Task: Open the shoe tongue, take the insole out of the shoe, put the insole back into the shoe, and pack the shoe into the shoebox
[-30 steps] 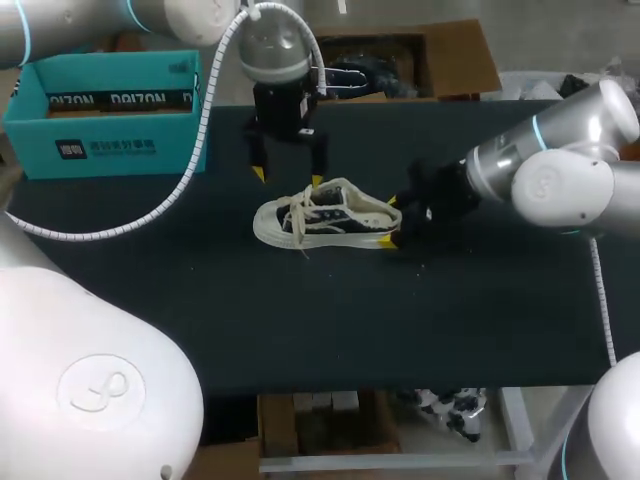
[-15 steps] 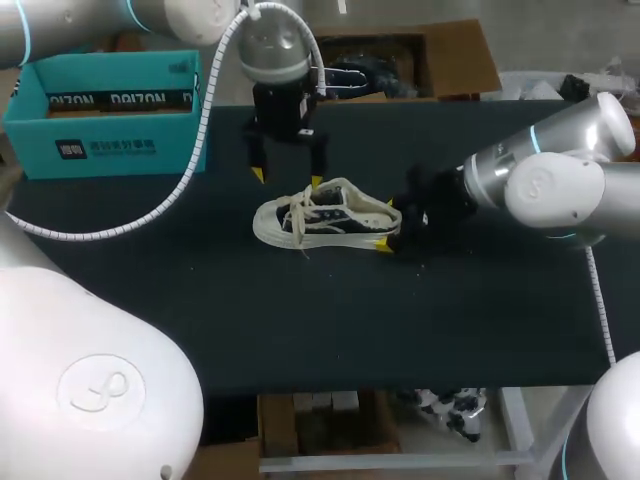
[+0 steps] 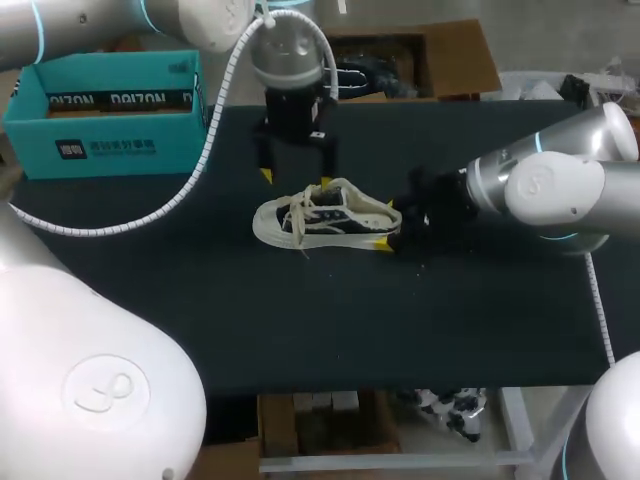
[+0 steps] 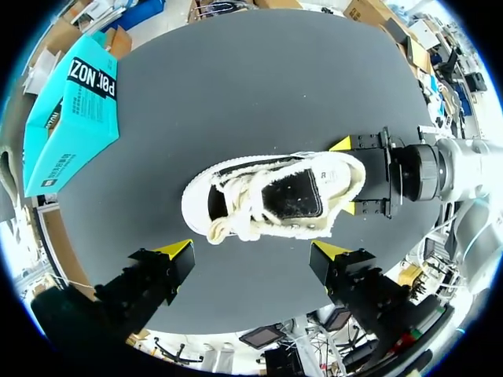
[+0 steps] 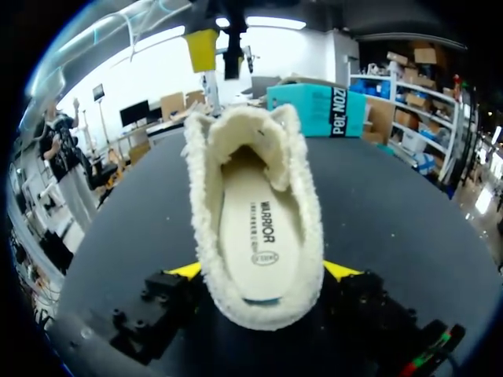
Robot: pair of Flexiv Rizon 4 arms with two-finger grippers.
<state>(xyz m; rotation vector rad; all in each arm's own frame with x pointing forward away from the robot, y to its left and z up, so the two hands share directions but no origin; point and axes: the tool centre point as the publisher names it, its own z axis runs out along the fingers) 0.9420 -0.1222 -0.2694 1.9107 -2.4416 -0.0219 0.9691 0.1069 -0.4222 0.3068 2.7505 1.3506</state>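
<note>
Cream shoe point(image 3: 325, 218), heel pinched by my right gripper point(image 3: 388, 222); left gripper point(image 3: 295, 180) spread wide, empty, at twelve o'clock (insole point(image 5: 255, 236) still inside; shoebox point(image 3: 110, 110) at ten unused).

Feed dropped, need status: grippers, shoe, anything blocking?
Left gripper open, above shoe. Right gripper shut on shoe's heel. Shoe upright, insole inside. Shoebox off to the side; nothing in the way.

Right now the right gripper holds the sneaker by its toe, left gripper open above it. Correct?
Not the toe: the right gripper holds the sneaker by its heel, as the right wrist view shows, toe pointing away. The left gripper is open above it.
</note>
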